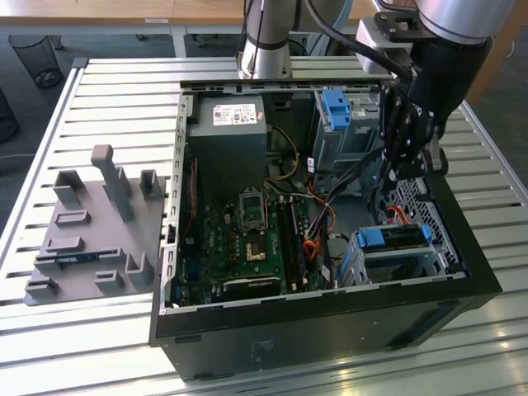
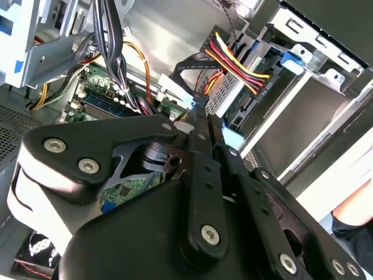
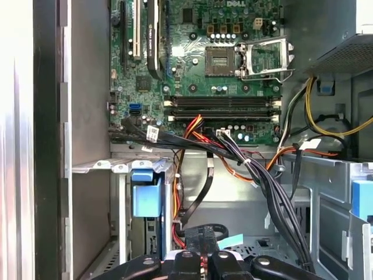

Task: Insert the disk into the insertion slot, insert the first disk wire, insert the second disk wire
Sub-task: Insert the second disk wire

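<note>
We are squeezing our gripper (image 1: 401,169) shut on what looks like a black wire (image 3: 205,189). The disk (image 1: 396,238) is lying in its slot (image 1: 355,266) just beyond, by the case's (image 1: 330,323) near corner on the exterior view's right.

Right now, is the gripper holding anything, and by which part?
Yes: the gripper looks shut on a black disk wire, pinched at its connector end. The disk already sits in the insertion slot.
</note>
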Robot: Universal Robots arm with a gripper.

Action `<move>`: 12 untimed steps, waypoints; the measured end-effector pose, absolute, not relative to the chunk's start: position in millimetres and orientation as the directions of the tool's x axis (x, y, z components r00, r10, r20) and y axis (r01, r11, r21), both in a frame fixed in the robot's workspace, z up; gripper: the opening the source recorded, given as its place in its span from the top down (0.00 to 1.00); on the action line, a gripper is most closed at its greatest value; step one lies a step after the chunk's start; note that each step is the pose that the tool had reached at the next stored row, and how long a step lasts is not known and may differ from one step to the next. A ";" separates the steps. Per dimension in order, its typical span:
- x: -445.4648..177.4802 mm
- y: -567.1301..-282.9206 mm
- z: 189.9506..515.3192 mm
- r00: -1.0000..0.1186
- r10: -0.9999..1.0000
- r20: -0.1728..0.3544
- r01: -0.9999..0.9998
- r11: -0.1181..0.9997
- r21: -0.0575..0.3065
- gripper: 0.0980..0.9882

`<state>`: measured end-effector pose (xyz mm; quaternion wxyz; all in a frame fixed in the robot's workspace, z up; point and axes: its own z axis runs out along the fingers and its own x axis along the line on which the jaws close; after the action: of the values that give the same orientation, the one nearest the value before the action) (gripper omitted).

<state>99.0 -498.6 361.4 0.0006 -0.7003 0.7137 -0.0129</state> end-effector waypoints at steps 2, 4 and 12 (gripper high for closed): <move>99.0 -498.4 360.3 -0.019 -1.000 0.015 -1.000 0.019 -0.019 0.90; 99.0 -498.2 359.5 -0.019 -1.000 0.012 -1.000 0.019 -0.019 0.90; 99.0 -497.0 354.1 -0.019 -1.000 0.006 -1.000 0.019 -0.019 0.83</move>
<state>99.0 -497.0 354.1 0.0047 -0.7003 0.7138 -0.0088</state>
